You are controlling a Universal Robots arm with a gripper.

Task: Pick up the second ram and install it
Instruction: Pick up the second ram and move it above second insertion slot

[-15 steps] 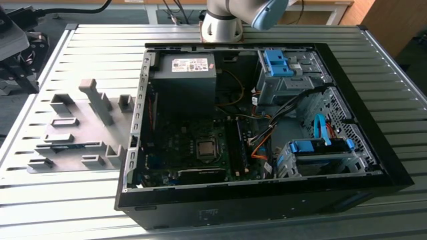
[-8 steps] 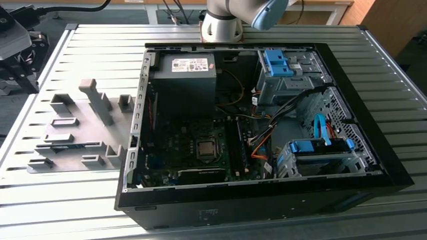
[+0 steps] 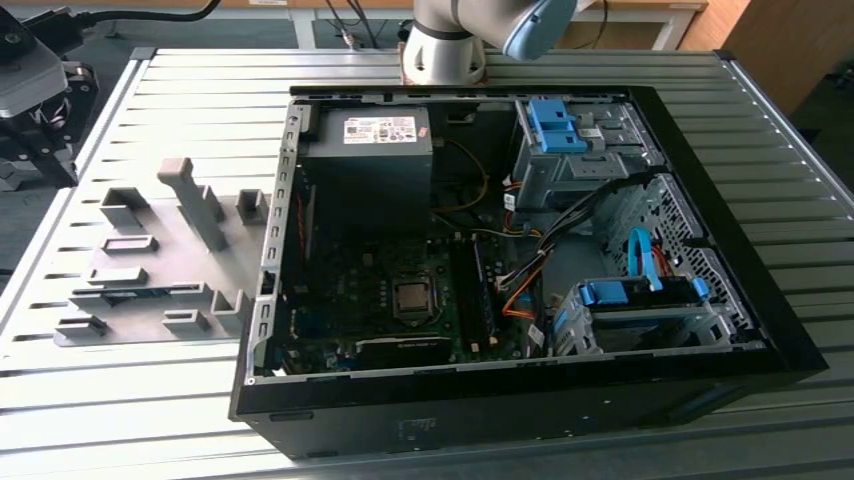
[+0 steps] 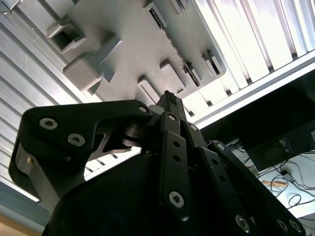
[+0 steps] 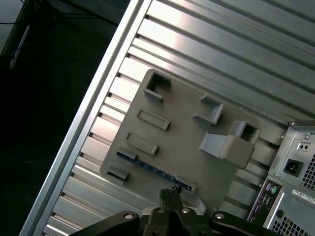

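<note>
The gripper's (image 5: 170, 191) two fingertips are pressed together with nothing between them; in the second wrist view the gripper (image 4: 169, 96) shows the same narrow, closed tip. It hangs in the air over the grey fixture plate (image 5: 182, 123) and touches nothing.

The second ram (image 5: 153, 170) lies below the tips as a long dark blue strip, seated in a low holder along one edge of the plate. In the first wrist view the closed tips line up with the end of the strip nearer the computer case (image 5: 295, 187), so the stick runs away from the jaws towards the table's outer rail. The gripper is clear of it.

Around the ram stand the plate's other grey blocks, among them a tall angled block (image 5: 225, 147) and several low rectangular frames.

In the exterior view the second ram (image 3: 154, 291) shows as a thin bluish line near the front of the fixture plate (image 3: 167, 225), on the exterior view's left of the open computer case (image 3: 534, 410). The case holds a motherboard (image 3: 380, 270) with long black slots (image 3: 474, 290). Plate and case both rest on the ribbed aluminium table (image 3: 134, 420)
</note>
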